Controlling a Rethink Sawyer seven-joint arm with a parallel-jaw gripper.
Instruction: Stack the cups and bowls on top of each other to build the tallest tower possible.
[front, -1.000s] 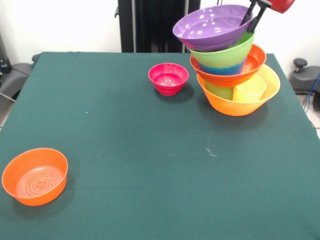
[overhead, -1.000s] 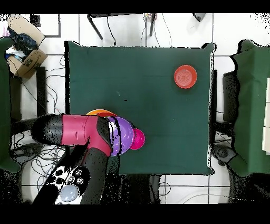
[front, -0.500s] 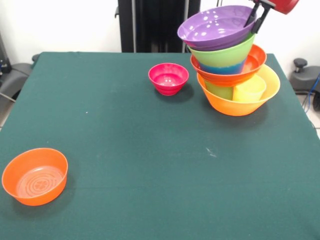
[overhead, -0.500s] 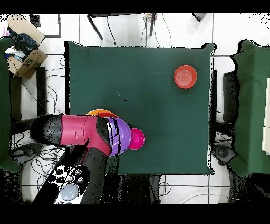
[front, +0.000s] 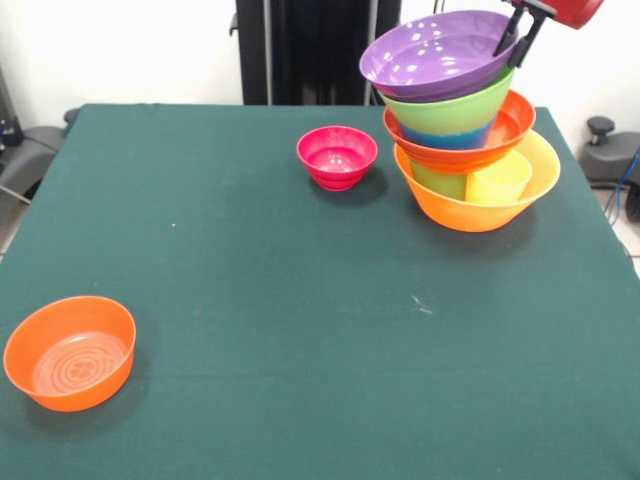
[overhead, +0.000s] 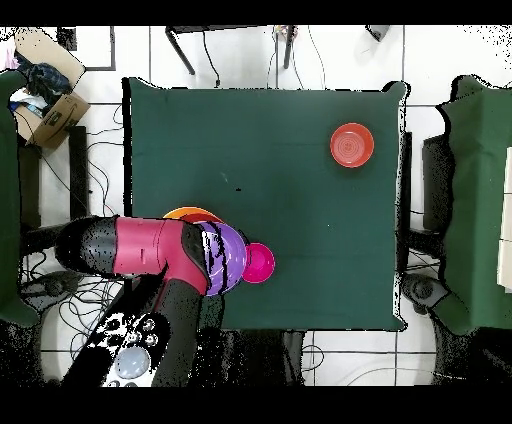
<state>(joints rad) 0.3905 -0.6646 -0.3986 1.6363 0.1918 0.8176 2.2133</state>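
Since the earlier front view the purple bowl (front: 437, 52) has shifted a little to the right and sits squarer over the stack, and the gripper (front: 520, 35) has drifted right with it. The tower (front: 468, 120) stands at the table's (front: 300, 330) far right in the front view, directly below the gripper, which comes in from the upper right corner. Two dark fingers (front: 530, 38) reach down to the purple bowl's right rim, one seeming to lie inside the wall and one outside; whether they pinch the rim or merely stand around it I cannot tell. The purple bowl tilts, mouth turned up and to the left, right rim highest. Beneath it sit the lime green bowl (front: 452, 108), a band of blue (front: 445, 138), then the wide red-orange bowl (front: 465, 148), all resting in the big orange bowl (front: 478, 200), where the green cup (front: 438, 180) and the yellow cup (front: 497, 180) stand upright side by side. The column's long axis runs upward with a lean to the left (upper pieces overhang the base). The small pink bowl (front: 337, 156) stands upright just left of the tower, apart from it; the small orange bowl (front: 69, 352) lies well away at the near left corner. From overhead, the arm (overhead: 150, 250) covers most of the tower, with the purple bowl's edge and the pink bowl showing beside it.
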